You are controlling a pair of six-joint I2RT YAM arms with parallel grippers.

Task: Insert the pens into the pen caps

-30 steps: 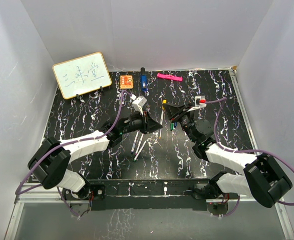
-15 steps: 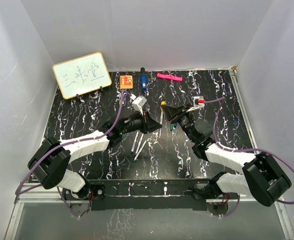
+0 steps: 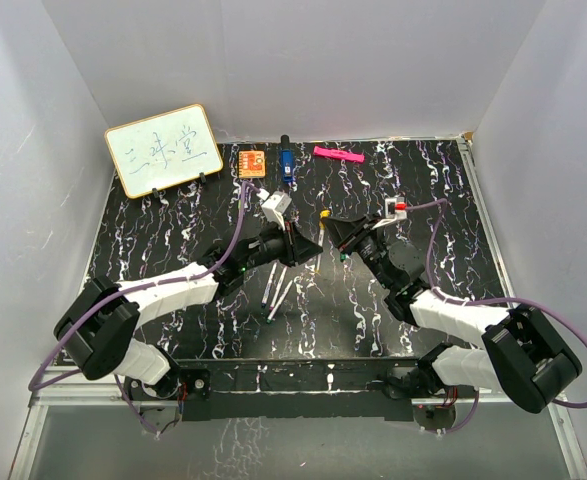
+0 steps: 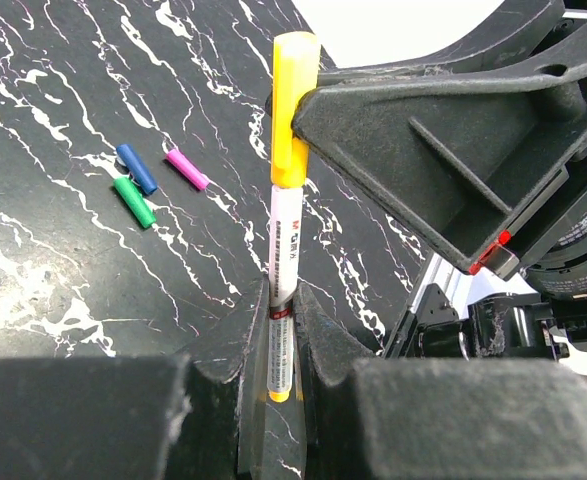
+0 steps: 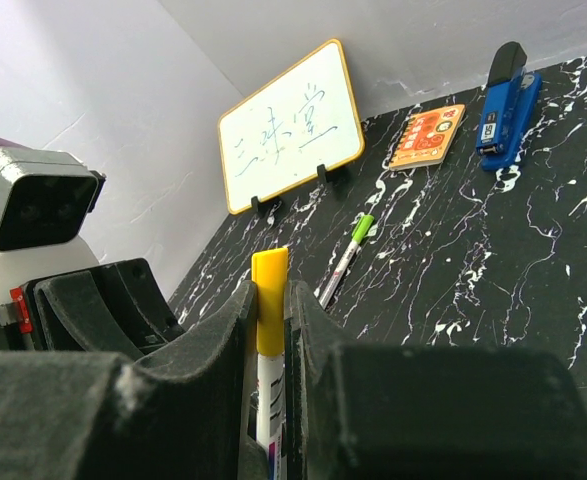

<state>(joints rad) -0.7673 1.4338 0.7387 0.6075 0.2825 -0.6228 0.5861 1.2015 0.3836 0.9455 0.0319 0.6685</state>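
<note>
My left gripper [image 4: 285, 292] is shut on the white barrel of a pen [image 4: 285, 235], held above the table. A yellow pen cap [image 4: 291, 110] sits over that pen's far end. My right gripper [image 5: 270, 290] is shut on this yellow cap [image 5: 270, 265], with the barrel [image 5: 270, 400] running down between its fingers. In the top view the two grippers meet tip to tip near the table's middle, left gripper [image 3: 311, 246] and right gripper [image 3: 331, 224]. Blue [image 4: 136, 168], green [image 4: 134, 201] and magenta [image 4: 187, 168] caps lie loose on the table.
Loose pens [image 3: 274, 290] lie below the left gripper, and a green-capped pen [image 5: 348, 255] lies beyond the right one. Along the back stand a whiteboard [image 3: 163, 150], an orange notebook [image 3: 252, 162], a blue stapler [image 3: 286, 165] and a pink bar [image 3: 337, 154].
The right gripper has edged left and slightly down toward the left gripper, carrying the yellow cap with it. The left arm has barely moved.
</note>
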